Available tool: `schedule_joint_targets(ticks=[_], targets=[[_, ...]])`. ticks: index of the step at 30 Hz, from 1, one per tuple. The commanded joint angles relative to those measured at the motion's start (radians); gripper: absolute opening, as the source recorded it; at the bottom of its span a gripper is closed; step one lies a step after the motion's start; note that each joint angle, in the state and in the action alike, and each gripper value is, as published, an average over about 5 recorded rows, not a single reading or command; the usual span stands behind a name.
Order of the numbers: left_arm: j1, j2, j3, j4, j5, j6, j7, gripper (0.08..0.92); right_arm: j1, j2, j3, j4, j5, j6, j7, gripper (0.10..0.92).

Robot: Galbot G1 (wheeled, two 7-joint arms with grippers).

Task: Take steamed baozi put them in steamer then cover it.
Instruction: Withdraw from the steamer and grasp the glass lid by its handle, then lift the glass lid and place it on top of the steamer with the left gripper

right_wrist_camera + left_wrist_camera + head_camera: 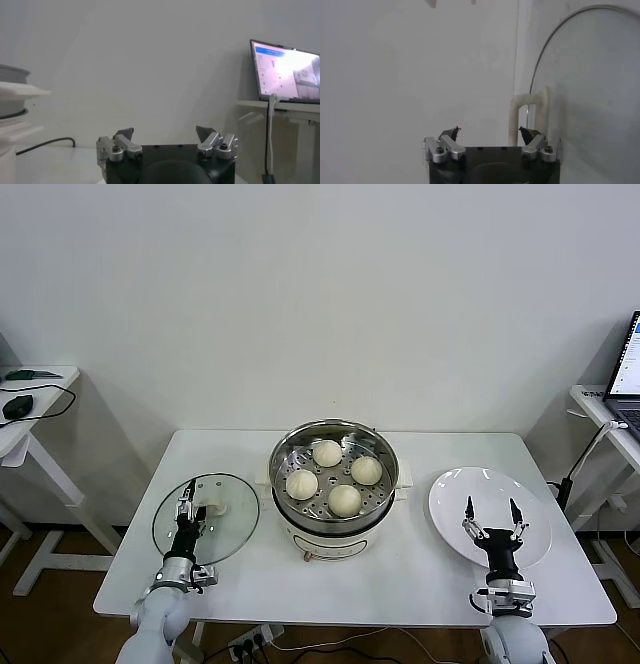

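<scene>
Gaping left claw [187, 507] over cover [235, 529]

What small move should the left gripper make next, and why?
Probably the left gripper should close on the cover's white handle and lift. All four baozi already sit in the steamer, which is still uncovered. The cover lies flat on the table to the steamer's left, the open left gripper at its handle. The right gripper hovers open over the plate.
</scene>
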Motion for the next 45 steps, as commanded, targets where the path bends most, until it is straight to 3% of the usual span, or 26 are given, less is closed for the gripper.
schedule_joint_targets(ticks=[1, 6, 9, 29, 37, 45], targets=[[-0.017, -0.002, -0.001, 0.022, 0.000, 0.007, 0.008, 0.823, 0.000, 0.002, -0.005, -0.001, -0.011, 0.002, 0.000, 0.823], [-0.025, 0.002, 0.002, 0.043, 0.001, 0.010, 0.023, 0.817, 0.002, 0.001, -0.006, -0.001, -0.011, 0.002, 0.000, 0.823], [-0.029, 0.004, 0.003, 0.057, 0.001, 0.012, 0.031, 0.766, 0.005, -0.001, -0.007, 0.000, -0.011, 0.002, 0.001, 0.823], [-0.009, 0.000, -0.002, 0.020, 0.002, -0.005, 0.030, 0.207, 0.016, 0.000, -0.016, 0.005, -0.016, 0.000, 0.005, 0.823], [0.052, 0.040, -0.059, -0.147, 0.001, -0.017, 0.031, 0.191, 0.020, 0.006, -0.018, 0.003, -0.015, 0.001, 0.004, 0.823], [0.124, 0.145, -0.160, -0.410, -0.097, 0.011, 0.069, 0.191, 0.030, 0.015, -0.016, -0.002, -0.012, 0.004, 0.003, 0.823]])
